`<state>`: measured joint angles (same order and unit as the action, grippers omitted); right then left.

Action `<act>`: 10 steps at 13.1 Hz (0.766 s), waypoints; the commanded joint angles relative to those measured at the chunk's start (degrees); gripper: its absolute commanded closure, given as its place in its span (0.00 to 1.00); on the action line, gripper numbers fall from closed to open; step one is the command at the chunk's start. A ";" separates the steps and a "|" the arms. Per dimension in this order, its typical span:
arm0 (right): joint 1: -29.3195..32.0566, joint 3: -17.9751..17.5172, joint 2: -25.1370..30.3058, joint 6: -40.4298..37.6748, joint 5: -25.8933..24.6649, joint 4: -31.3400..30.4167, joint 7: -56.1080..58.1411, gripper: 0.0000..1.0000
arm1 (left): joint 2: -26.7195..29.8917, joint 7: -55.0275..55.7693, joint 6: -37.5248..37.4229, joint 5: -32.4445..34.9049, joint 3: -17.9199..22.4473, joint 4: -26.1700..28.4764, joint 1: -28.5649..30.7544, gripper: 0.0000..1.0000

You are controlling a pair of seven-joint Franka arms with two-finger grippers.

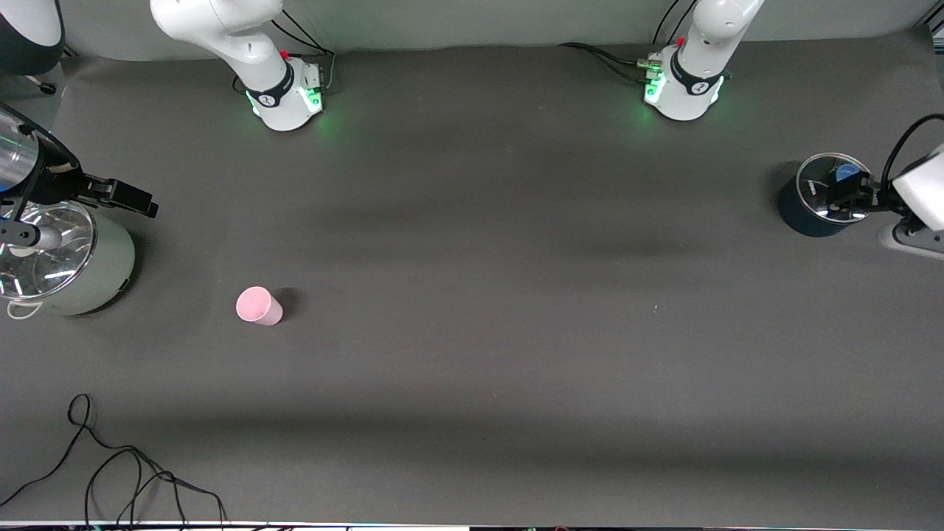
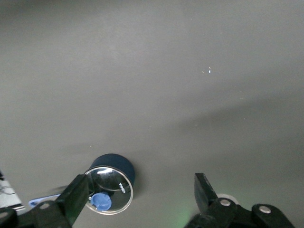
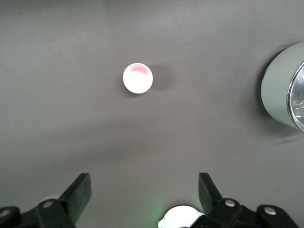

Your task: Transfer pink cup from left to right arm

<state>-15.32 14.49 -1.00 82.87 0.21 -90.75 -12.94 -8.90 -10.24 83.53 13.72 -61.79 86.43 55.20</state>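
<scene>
The pink cup (image 1: pixel 258 305) stands alone on the dark table mat toward the right arm's end; it also shows in the right wrist view (image 3: pixel 137 78), seen from above. My right gripper (image 1: pixel 136 199) is open and empty, up over the pale green pot (image 1: pixel 107 269), well apart from the cup; its open fingers (image 3: pixel 78 192) frame bare mat. My left gripper (image 1: pixel 848 193) is open and empty over the dark blue pot (image 1: pixel 804 215) at the left arm's end, with its fingers (image 2: pixel 205 189) spread wide.
The pale green pot has a glass lid and shows in the right wrist view (image 3: pixel 282 90). The dark blue pot (image 2: pixel 116 166) carries a glass lid with a blue knob (image 2: pixel 101 201). Black cables (image 1: pixel 110 472) lie near the front edge at the right arm's end.
</scene>
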 commanded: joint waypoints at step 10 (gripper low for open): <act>13.12 -11.68 -1.90 4.13 -1.35 3.11 7.84 0.00 | 11.36 2.33 2.16 -9.68 41.26 5.85 -36.68 0.01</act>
<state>-3.13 3.85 -1.12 86.11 -0.06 -90.36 -7.89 -1.94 -8.32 83.97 5.03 -29.97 88.19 27.96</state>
